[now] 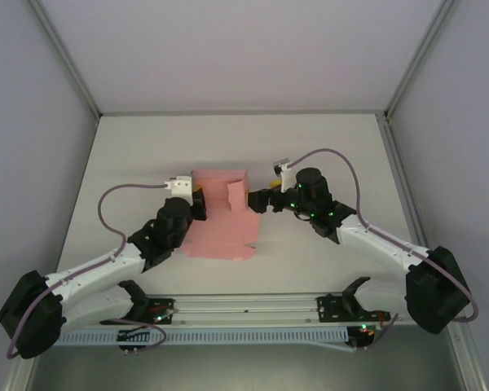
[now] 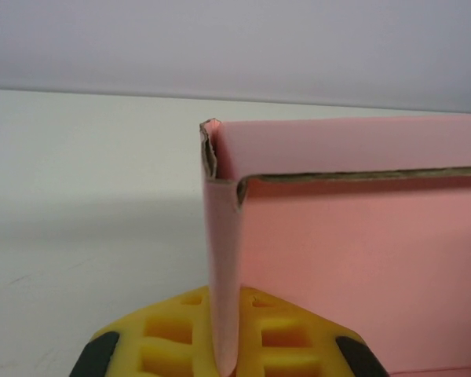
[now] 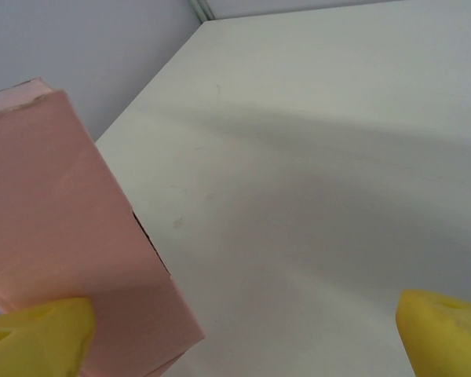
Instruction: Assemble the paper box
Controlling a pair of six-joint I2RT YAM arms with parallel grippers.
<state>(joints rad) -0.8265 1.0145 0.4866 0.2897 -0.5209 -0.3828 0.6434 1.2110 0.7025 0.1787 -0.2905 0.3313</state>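
Pink thin-card paper box (image 1: pixel 224 224): left gripper (image 2: pixel 225 345) pinches its upright left wall (image 2: pixel 224 236); right gripper (image 1: pixel 257 200) gapes just right of it, beside a raised flap (image 3: pixel 63 236).

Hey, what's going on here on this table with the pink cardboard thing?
Two robot arms are folding a pink paper box on the white table. The box is only partly formed: its far wall stands upright, while the near part lies flat. The left tool is shut on a folded-up piece of wall at the box's far left corner. The right tool is open next to an upright flap on the right side, with nothing clamped.
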